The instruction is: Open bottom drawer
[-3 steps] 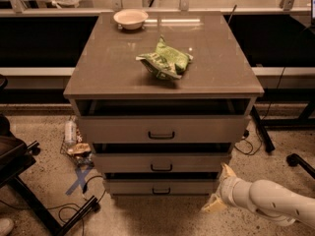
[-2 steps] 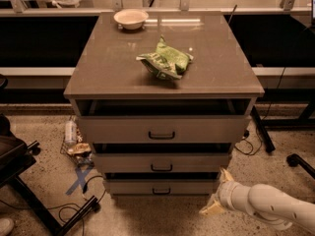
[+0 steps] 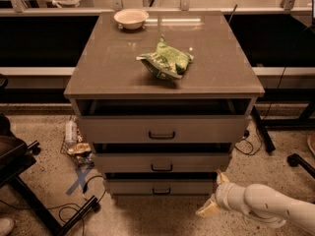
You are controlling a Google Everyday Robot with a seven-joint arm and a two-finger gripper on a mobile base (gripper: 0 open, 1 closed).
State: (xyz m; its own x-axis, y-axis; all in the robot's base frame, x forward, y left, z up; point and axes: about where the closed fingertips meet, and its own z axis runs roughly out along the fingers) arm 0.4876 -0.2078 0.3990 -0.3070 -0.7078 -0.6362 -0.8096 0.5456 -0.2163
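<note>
A grey-beige cabinet has three stacked drawers. The bottom drawer is the slimmest and narrowest, with a small black bar handle. Its front stands slightly forward, with a dark gap above it. My gripper is at the end of a white arm coming in from the lower right. It sits just off the drawer's right end, near the floor. One cream finger points up and the other points down to the left. It holds nothing.
The top drawer and the middle drawer are also slightly forward. A green crumpled bag and a white bowl lie on the cabinet top. A bottle and litter, blue tape and cables lie on the floor at the left.
My gripper and arm have shifted a little to the left and down, closer to the bottom drawer's right end. The drawers have not moved.
</note>
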